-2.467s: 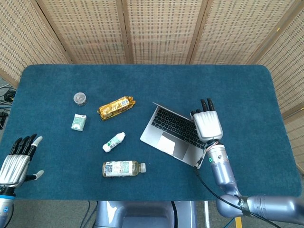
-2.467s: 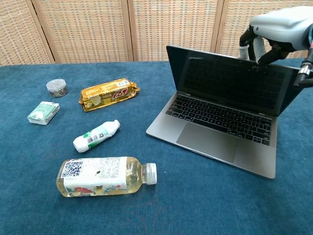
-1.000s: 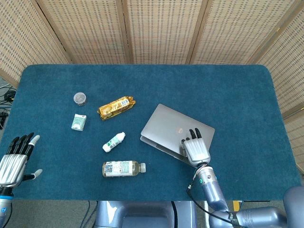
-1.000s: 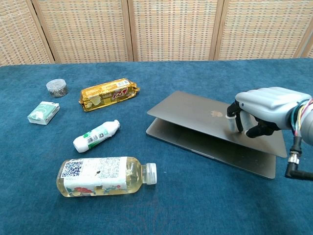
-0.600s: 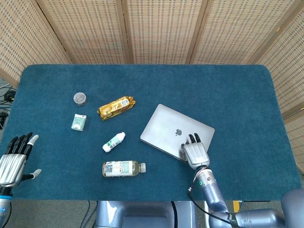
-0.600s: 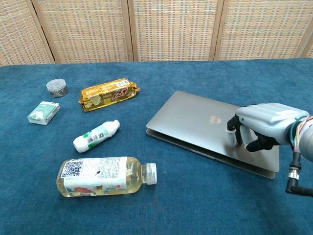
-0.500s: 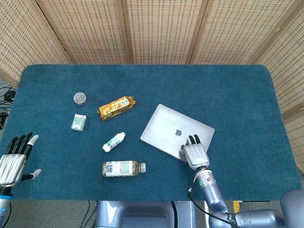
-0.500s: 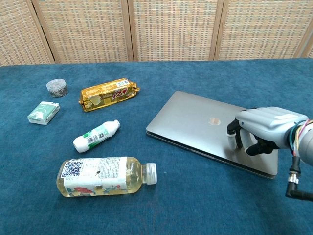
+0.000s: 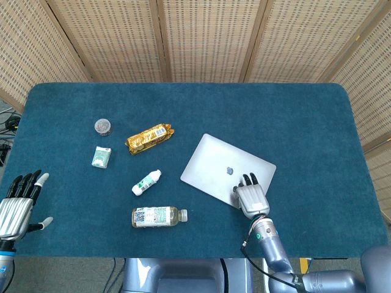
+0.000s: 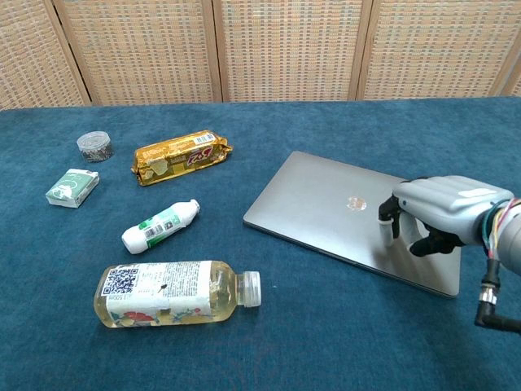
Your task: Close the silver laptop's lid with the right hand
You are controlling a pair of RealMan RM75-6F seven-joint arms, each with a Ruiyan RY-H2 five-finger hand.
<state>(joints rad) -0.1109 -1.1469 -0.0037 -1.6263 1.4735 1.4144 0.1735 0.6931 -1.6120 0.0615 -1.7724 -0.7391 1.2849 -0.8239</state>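
The silver laptop (image 9: 217, 165) lies on the blue table with its lid down flat; in the chest view no gap shows between the lid (image 10: 326, 204) and the base. My right hand (image 9: 252, 196) rests on the lid near its front right corner. In the chest view this hand (image 10: 444, 212) has its fingers bent down, tips touching the lid, and it holds nothing. My left hand (image 9: 17, 204) hovers at the table's near left corner, fingers spread and empty; it shows only in the head view.
Left of the laptop lie a tea bottle (image 10: 171, 293), a small white bottle (image 10: 161, 226), a gold snack pack (image 10: 181, 157), a green-white box (image 10: 73, 187) and a small jar (image 10: 95, 147). Wicker screens stand behind the table (image 9: 293, 110).
The lid came down from upright to flat under my right hand, and its last narrow gap closed in the final half second. The left hand stayed still.
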